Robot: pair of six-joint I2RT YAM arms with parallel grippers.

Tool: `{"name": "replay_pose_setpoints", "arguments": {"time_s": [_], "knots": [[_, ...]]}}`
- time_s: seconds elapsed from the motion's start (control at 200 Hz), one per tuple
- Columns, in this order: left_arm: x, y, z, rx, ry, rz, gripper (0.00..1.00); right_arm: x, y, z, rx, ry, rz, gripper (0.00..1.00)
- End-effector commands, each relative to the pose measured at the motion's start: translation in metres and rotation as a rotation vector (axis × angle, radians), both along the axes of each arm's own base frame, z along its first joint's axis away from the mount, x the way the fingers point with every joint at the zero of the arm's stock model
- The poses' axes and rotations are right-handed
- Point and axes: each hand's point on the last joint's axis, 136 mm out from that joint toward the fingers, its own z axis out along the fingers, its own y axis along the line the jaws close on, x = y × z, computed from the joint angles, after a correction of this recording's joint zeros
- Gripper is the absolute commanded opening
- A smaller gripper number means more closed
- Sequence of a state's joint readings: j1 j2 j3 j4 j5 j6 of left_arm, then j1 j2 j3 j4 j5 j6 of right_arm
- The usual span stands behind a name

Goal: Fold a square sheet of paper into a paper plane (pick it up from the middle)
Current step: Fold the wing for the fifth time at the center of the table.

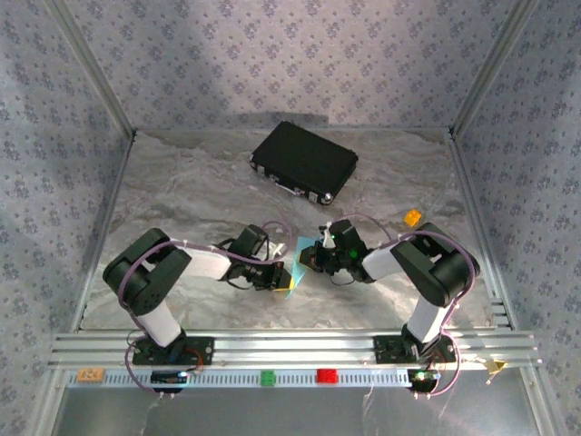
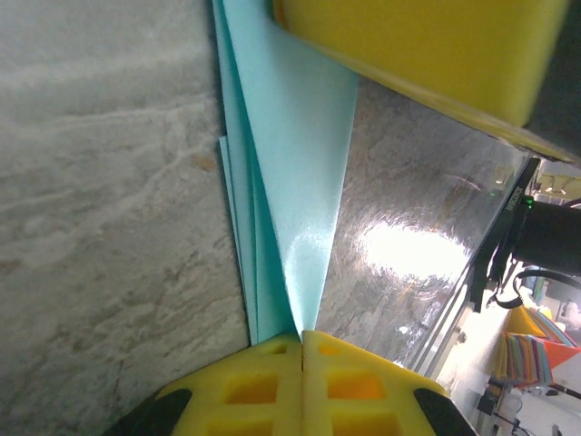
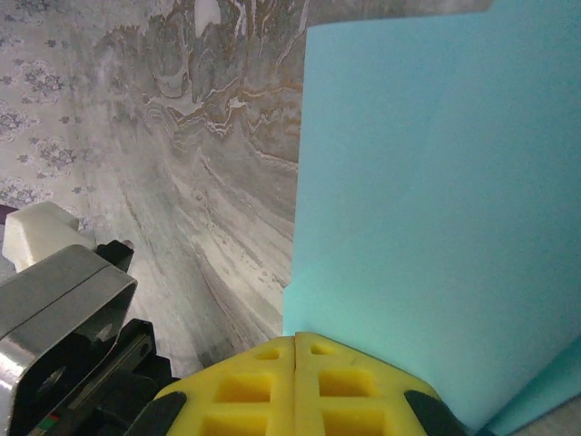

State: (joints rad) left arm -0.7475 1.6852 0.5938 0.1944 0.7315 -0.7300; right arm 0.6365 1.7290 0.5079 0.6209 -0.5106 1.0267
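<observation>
The light blue sheet of paper (image 1: 295,270) rests on the table between the two arms, folded into long layers. In the left wrist view the paper (image 2: 290,154) narrows to a point that is pinched in my left gripper (image 2: 302,341), whose yellow jaws are pressed together on it. My right gripper (image 3: 296,343) is shut on another edge of the paper (image 3: 427,200), which rises as a flat panel from its jaws. From above, the left gripper (image 1: 283,277) and the right gripper (image 1: 310,257) sit close together. Whether the folds make the paper plane I cannot tell.
A black hard case (image 1: 304,162) lies at the back of the marbled table (image 1: 182,182). A small orange block (image 1: 412,217) sits at the right. Green (image 1: 269,377) and red (image 1: 326,375) blocks rest on the front rail. Patterned walls enclose three sides.
</observation>
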Motion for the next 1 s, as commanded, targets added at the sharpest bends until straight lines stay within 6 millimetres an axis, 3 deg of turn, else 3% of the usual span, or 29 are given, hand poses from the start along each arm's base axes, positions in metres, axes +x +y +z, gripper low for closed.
{"name": "replay_pose_setpoints", "arguments": {"time_s": [0.0, 0.095, 0.155, 0.325, 0.415, 0.545, 0.715, 0.91, 0.994], "knots": [[-0.020, 0.008, -0.013, 0.036, 0.088, -0.046, 0.00, -0.016, -0.029, -0.048, -0.178, 0.111, -0.052, 0.05], [-0.023, 0.016, -0.020, 0.072, 0.098, -0.029, 0.00, -0.017, -0.031, -0.050, -0.190, 0.117, -0.057, 0.04], [-0.023, 0.020, -0.021, 0.090, 0.092, -0.016, 0.09, -0.018, -0.032, -0.051, -0.195, 0.118, -0.060, 0.04], [-0.021, 0.024, -0.014, 0.104, 0.045, -0.011, 0.18, -0.018, -0.033, -0.051, -0.201, 0.118, -0.065, 0.04], [-0.023, 0.024, -0.015, 0.113, 0.043, -0.020, 0.16, -0.019, -0.033, -0.051, -0.202, 0.119, -0.064, 0.04], [-0.025, 0.024, -0.017, 0.113, 0.054, -0.027, 0.03, -0.019, -0.034, -0.051, -0.204, 0.117, -0.065, 0.04], [-0.028, 0.027, -0.020, 0.134, 0.059, -0.024, 0.00, -0.020, -0.037, -0.054, -0.214, 0.125, -0.074, 0.04], [-0.027, 0.035, -0.018, 0.175, 0.031, -0.002, 0.17, -0.021, -0.038, -0.055, -0.217, 0.125, -0.076, 0.04], [-0.028, 0.038, -0.019, 0.188, 0.022, 0.002, 0.18, -0.021, -0.038, -0.055, -0.217, 0.125, -0.077, 0.04]]}}
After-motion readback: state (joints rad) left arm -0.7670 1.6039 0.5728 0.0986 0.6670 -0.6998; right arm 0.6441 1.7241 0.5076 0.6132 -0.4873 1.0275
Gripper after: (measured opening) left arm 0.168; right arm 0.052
